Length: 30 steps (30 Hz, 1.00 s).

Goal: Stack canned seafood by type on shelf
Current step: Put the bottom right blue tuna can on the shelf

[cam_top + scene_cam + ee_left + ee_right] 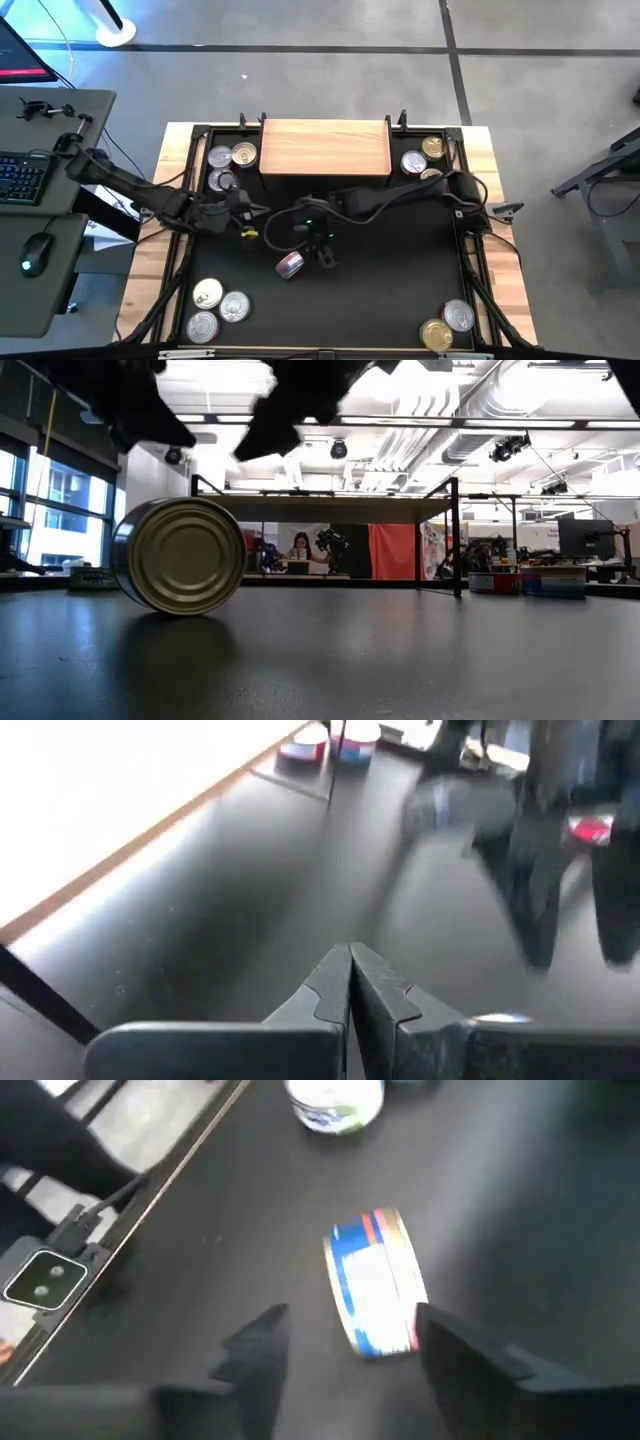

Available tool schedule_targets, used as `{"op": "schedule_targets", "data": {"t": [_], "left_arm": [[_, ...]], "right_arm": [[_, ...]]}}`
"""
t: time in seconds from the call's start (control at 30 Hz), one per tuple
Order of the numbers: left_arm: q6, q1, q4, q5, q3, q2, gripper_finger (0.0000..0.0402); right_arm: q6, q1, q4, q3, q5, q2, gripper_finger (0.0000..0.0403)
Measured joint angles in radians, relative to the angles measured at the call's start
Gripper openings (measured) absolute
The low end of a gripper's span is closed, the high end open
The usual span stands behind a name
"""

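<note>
One can of the canned seafood (290, 264) lies on its side on the black mat, with its gold lid (180, 555) facing the near edge; its side label is blue and red (375, 1280). My right gripper (345, 1325) hovers open just above it (322, 252), fingers either side of its near end, clear of it in the low view. My left gripper (350, 985) is shut and holds nothing, above the mat left of centre (250, 215). The wooden shelf (325, 148) stands at the far middle, bare on top.
Cans stand upright in groups: three left of the shelf (225, 165), three right of it (425, 160), three at the near left (215, 308), two at the near right (448, 325). A black frame (195, 135) rims the mat.
</note>
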Motion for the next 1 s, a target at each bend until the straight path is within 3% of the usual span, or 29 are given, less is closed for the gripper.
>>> {"op": "schedule_targets", "data": {"t": [0.17,0.3,0.5,1.0], "left_arm": [[0.01,-0.016,0.015,-0.105,0.057,-0.052,0.0],[0.106,-0.016,0.024,-0.124,0.111,-0.091,0.0],[0.254,-0.016,0.025,-0.137,0.171,-0.145,0.0],[0.357,-0.016,0.069,-0.148,0.187,-0.19,0.0]], "right_arm": [[-0.1,0.006,-0.065,0.135,0.022,0.096,0.032],[-0.117,0.017,-0.077,0.192,0.105,0.163,0.0352],[-0.14,0.034,-0.067,0.201,0.186,0.222,0.0358],[-0.099,0.055,-0.026,0.198,0.191,0.291,0.0358]]}}
